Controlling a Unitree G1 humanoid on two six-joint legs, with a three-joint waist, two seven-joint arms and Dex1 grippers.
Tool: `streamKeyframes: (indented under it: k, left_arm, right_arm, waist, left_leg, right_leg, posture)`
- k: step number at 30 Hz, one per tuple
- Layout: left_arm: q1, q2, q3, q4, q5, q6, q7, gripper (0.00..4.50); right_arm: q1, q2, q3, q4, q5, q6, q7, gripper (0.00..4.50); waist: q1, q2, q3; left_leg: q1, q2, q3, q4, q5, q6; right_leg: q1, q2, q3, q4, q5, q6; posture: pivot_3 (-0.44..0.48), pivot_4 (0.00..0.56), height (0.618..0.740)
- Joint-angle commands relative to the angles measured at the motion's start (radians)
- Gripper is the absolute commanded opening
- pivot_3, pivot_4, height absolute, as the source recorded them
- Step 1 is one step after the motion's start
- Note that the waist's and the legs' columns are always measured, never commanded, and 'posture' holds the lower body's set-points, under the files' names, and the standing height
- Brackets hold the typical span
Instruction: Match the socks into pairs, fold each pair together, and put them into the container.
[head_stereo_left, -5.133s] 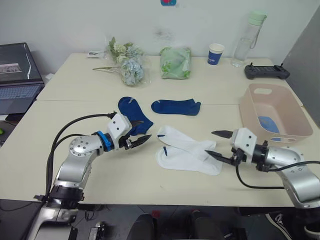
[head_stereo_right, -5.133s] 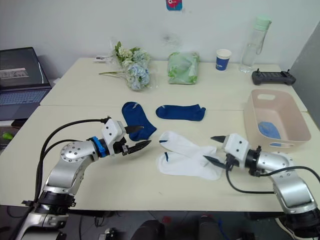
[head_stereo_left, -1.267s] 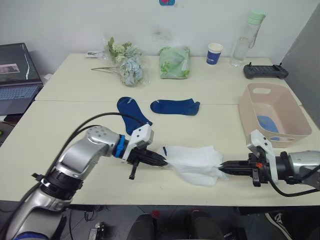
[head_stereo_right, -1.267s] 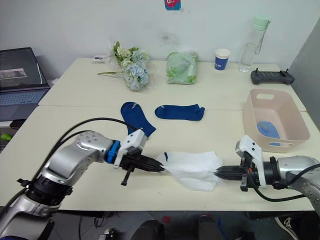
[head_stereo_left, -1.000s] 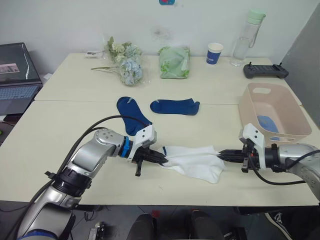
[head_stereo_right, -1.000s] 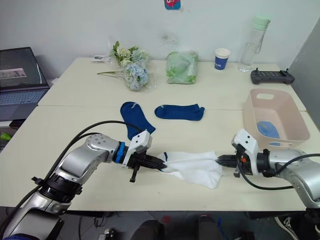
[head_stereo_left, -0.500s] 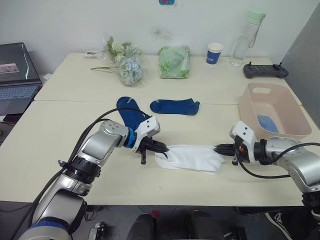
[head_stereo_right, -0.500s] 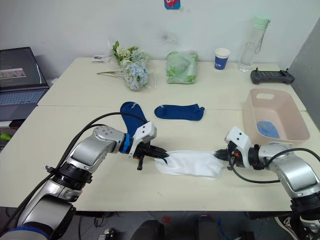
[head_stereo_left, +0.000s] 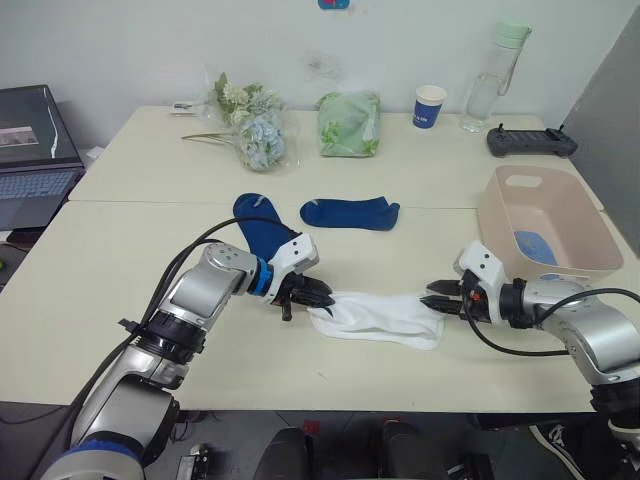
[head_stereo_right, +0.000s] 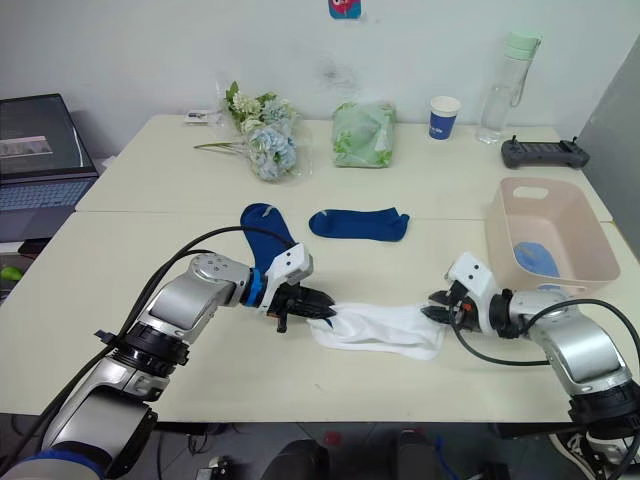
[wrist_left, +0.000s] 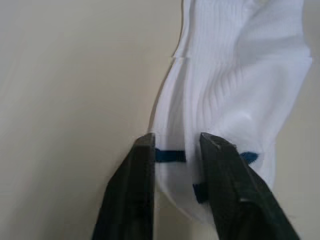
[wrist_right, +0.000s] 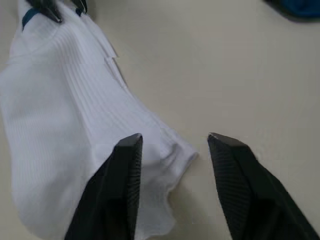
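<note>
Near the table's front edge I see the white socks (head_stereo_left: 378, 317) lying stacked between my grippers. My left gripper (head_stereo_left: 318, 294) has let go of their toe end; my right gripper (head_stereo_left: 436, 297) has let go, fingers spread. At two o'clock sits the pink container (head_stereo_left: 552, 238); at twelve, two navy socks (head_stereo_left: 350, 212).

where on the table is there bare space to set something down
Bare table runs left of the left gripper, and between the navy socks and the flowers. It is crowded around the white socks, between both grippers, and at the pink container.
</note>
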Motion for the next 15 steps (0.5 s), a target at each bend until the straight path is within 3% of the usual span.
streamKeyframes:
  k: [1,9,15]
  left_arm:
    - [-0.024,0.010,0.084,0.021,-0.018,-0.046,0.021,2.39]
    - [0.058,0.069,0.222,-0.071,-0.136,-0.050,-0.052,2.39]
    - [0.149,0.130,0.191,-0.145,-0.119,-0.059,-0.088,2.39]
  right_arm:
    - [-0.001,-0.007,-0.083,-0.060,0.027,-0.024,-0.007,2.93]
    - [0.100,-0.048,-0.120,-0.282,0.083,-0.041,0.048,2.93]
    - [0.164,-0.060,-0.017,-0.364,0.020,-0.108,0.058,2.93]
  waist:
    - [0.000,0.000,0.000]
    - [-0.001,0.000,0.000]
    - [-0.001,0.000,0.000]
  left_leg:
    - [0.000,0.000,0.000,0.000,0.000,0.000]
    - [0.000,0.001,0.000,-0.001,0.000,0.000]
    - [0.000,0.000,0.000,0.000,0.000,0.000]
  right_leg:
    - [0.000,0.000,0.000,0.000,0.000,0.000]
    - [0.000,0.000,0.000,-0.001,0.000,0.000]
    - [0.000,0.000,0.000,0.000,0.000,0.000]
  posture:
    - [0.000,0.150,0.740]
    - [0.000,0.150,0.740]
    - [0.000,0.150,0.740]
